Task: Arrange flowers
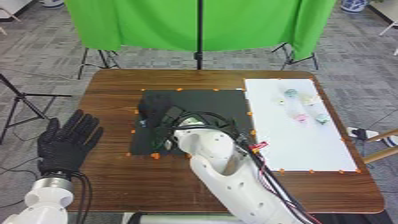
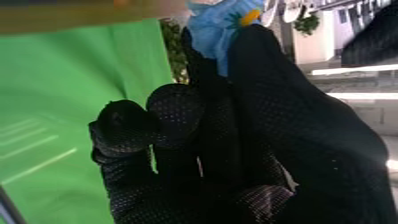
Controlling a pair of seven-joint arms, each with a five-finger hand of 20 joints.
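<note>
Black-gloved right hand [image 2: 289, 100] pinches a blue artificial flower [image 2: 210, 31] at upper centre, best held lightly and let go slowly.

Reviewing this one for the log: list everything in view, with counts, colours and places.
Table: one, brown wood, before the robot
Mat: one, black, on the table
White sheet: one, right of the mat
Small flowers: about five, pink, teal, pale blue-green and pale yellow or whitish, on the sheet
Blue flower: one, yellow centre, pinched in the right hand
Marks: several, orange, around mat and sheet
Backdrop: one, green, beyond the table
Pole: one, black, before the backdrop
Floor: one, grey, around the table
Arms: two, white, from the bottom edge
Hands: two, black-gloved; left over the table's left side, right over the mat
</note>
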